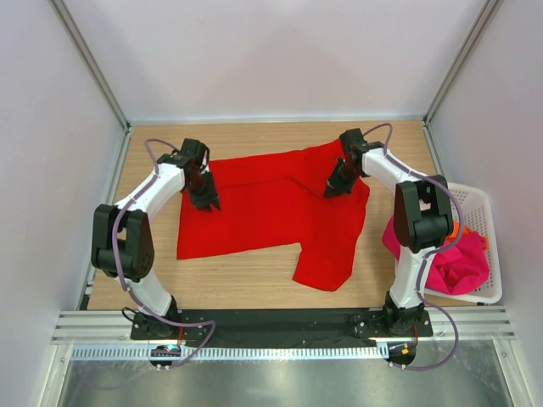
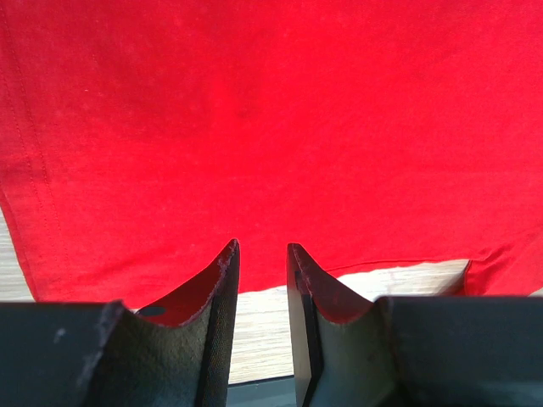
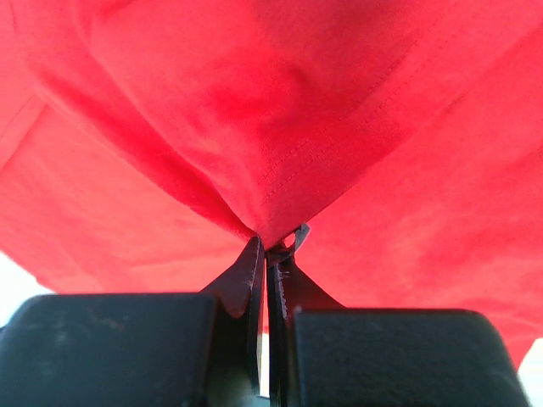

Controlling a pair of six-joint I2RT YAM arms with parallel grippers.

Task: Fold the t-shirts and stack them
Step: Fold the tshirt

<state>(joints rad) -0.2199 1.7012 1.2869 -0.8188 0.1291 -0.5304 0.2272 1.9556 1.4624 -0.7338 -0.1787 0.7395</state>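
Your right jaws are pressing together on a gathered ridge of the red t-shirt (image 3: 280, 127). The cloth is tenting up from the pinch and draping away ahead of them and to both sides. Your left jaws are standing part spread with nothing between them, their tips hovering over the shirt, well inside its near edge, with bare surface (image 2: 263, 331) showing through the gap. The rest of the shirt is lying flat between the two sets of jaws, one sleeve trailing back toward the arm bases. The magenta t-shirt (image 1: 458, 264) is sitting bunched in the basket (image 1: 485, 208), well off to the outer side of the right jaws, with a scrap of the orange t-shirt (image 1: 456, 228) peeking out beside it. By my reading you are laying down the last part of a fold along the far side, with only the right side still gripped. To do it well, you should be bringing the left jaws to the edge you mean to grip next, then closing on the cloth alone rather than scraping the surface. You should be bringing both sets of jaws to matching height before carrying the cloth over again, so the fold line is running straight. The right pinch looks to be holding a bunch rather than a flat edge, so you should be watching for that side landing crooked.
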